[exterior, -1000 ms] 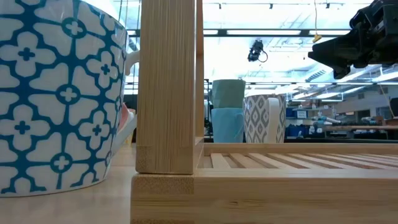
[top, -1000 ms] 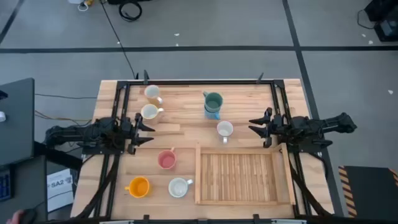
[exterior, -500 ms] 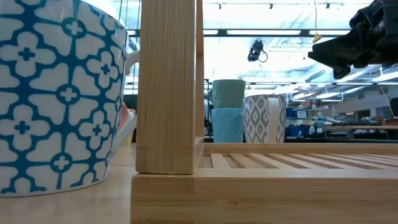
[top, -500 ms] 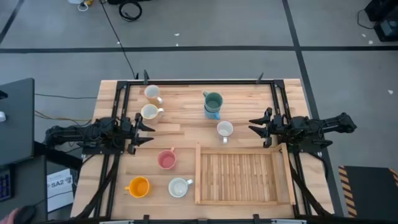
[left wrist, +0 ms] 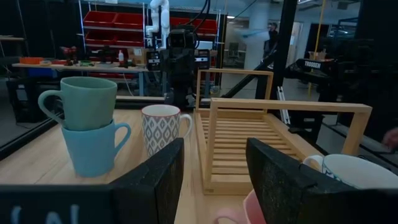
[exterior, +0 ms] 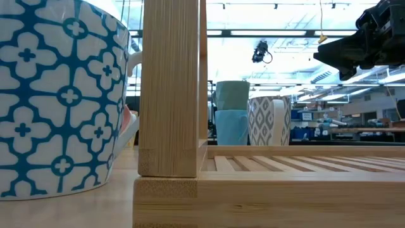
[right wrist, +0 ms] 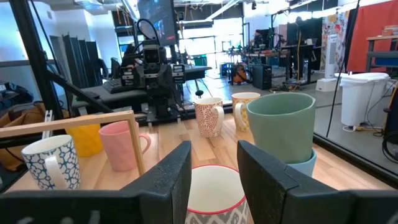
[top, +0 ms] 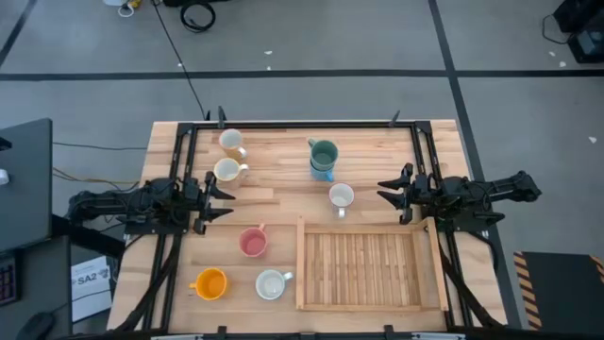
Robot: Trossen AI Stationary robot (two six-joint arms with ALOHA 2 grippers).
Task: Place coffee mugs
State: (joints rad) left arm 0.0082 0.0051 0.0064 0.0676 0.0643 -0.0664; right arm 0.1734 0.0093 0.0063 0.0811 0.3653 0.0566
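Pale plank table fills the middle of a grey workshop floor, and its biggest item, a slatted bamboo tray with a raised rim, holds nothing, so I judge the placing not yet begun. All the coffee mugs sit on bare planks outside the tray: a dark green mug stacked in a blue one, a patterned white mug just beyond the tray's far rim, two cream mugs at the far left, and pink, orange and white-and-blue ones left of it, all smooth, round, glazed, side-handled. The left gripper and right gripper hover at opposite table edges, fingers spread, empty.
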